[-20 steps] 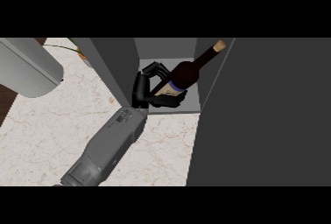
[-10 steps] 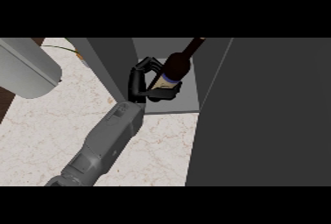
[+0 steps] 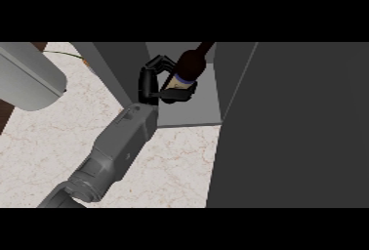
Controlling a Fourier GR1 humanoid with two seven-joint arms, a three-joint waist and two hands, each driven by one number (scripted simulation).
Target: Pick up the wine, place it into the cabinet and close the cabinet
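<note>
Since the bottle must stand on the cabinet's floor before the door can be shut, the black left hand (image 3: 153, 85) holds the dark glass wine bottle with the pale label (image 3: 189, 66) inside the open grey cabinet (image 3: 198, 111). Its grey forearm (image 3: 119, 146) reaches over the pale marbled table (image 3: 180, 161) to the cabinet's front edge. The fingers (image 3: 146, 78) are curled round the bottle's lower body, clamped on it at the label. This low grasp leaves the neck free and puts the wrist in the opening. The bottle sits just right of the fingers and rises beyond them, its neck leaning away toward the cabinet's back. Its base is hidden behind the fingers, so whether it touches the cabinet floor cannot be told. Further right of the fingers, past the bottle, stands a broad dark panel (image 3: 296, 127), probably the open door. By my judgement the placing step is nearly done: the bottle needs righting and setting down, then the fingers must part and draw back without tipping it, and the door remains to be closed. No right hand shows.
</note>
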